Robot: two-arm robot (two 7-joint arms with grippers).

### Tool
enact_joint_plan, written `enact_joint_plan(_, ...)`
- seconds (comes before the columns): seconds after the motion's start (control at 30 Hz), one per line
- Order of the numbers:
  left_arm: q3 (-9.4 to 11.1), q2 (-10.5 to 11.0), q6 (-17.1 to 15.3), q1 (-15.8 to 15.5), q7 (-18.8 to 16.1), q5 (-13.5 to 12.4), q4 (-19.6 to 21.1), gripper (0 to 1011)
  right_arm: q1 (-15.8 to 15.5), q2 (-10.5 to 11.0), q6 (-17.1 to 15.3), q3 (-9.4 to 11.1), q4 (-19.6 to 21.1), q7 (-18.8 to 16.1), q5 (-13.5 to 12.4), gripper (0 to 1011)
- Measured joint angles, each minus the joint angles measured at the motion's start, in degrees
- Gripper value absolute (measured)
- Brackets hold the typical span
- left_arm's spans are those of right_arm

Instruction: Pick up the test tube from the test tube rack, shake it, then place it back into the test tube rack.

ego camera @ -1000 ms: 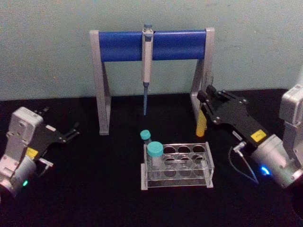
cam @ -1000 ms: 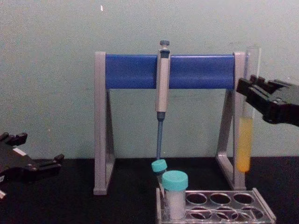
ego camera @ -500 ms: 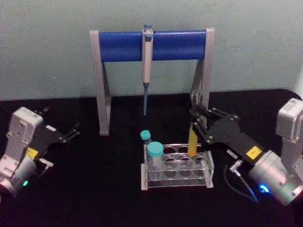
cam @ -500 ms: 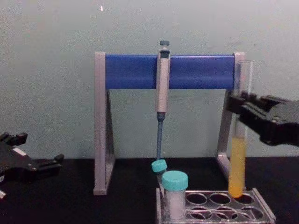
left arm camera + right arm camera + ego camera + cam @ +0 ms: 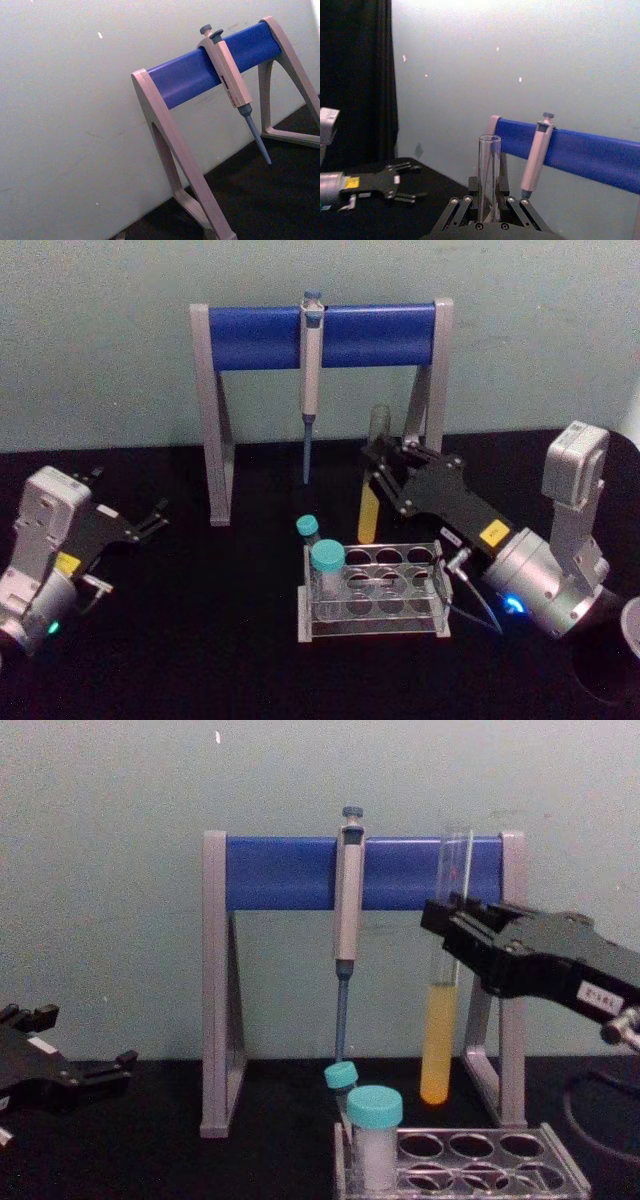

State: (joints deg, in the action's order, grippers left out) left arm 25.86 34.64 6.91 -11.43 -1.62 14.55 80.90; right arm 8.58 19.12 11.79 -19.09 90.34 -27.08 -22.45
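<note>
My right gripper [image 5: 372, 476] is shut on the test tube [image 5: 369, 508], a slim clear tube with yellow-orange liquid in its lower part. The tube hangs nearly upright just above the back row of the clear test tube rack [image 5: 441, 596], towards its left side. From the chest, the test tube [image 5: 437, 1050] has its rounded bottom a little above the test tube rack [image 5: 565, 1172], and the right gripper [image 5: 447, 927] grips it around mid-height. In the right wrist view the open-topped test tube [image 5: 489, 170] rises between the right gripper [image 5: 488, 204] fingers. My left gripper [image 5: 133, 494] is parked open at the far left.
Two white vials with teal caps [image 5: 327, 560] stand in the rack's left end. Behind it is a grey-and-blue pipette stand [image 5: 255, 336] with a grey pipette [image 5: 311, 370] hanging from it, close to the tube. The black tabletop ends at a pale wall.
The right gripper carried the tube from the far right down to the rack's right back hole. It has now moved left and lifted slightly. The left arm has not moved.
</note>
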Motion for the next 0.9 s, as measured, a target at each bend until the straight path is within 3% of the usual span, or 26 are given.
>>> enact_joint_plan(0.27,0.0,0.0,0.0,0.0,0.0,0.0,0.0,1001,1.61,-0.89,1.17,1.22,-2.66,2.22,0.58,228)
enact_joint_plan(0.9,0.0,0.0,0.0,0.0,0.0,0.0,0.0,1001,1.23,-1.15,1.52,2.6,-2.63,2.64,0.72,228)
